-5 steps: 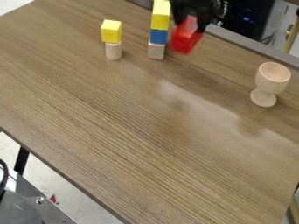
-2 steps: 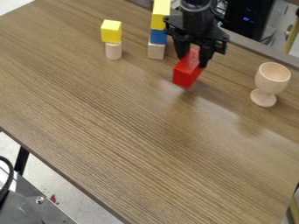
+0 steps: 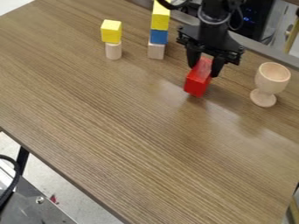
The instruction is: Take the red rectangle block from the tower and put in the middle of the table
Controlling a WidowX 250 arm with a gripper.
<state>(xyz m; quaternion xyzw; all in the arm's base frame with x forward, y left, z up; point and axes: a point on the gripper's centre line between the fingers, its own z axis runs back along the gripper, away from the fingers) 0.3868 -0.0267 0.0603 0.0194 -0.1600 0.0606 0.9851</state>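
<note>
My gripper (image 3: 204,70) hangs over the upper right part of the table (image 3: 140,144), shut on the red rectangular block (image 3: 197,83). The block is tilted, its lower end toward the camera; whether it touches the tabletop I cannot tell. To the left of the gripper stands the tower: a yellow block (image 3: 161,16) on top, a blue block (image 3: 158,36) under it and a pale wooden block (image 3: 156,50) at the base.
A wooden goblet (image 3: 271,81) stands close to the right of the gripper. Farther left, a yellow cube (image 3: 111,31) rests on a pale cylinder (image 3: 113,50). The table's far edge runs behind the arm.
From beside the tower, the gripper has carried the red block toward the camera and to the right. The tower and the other objects stand as before.
</note>
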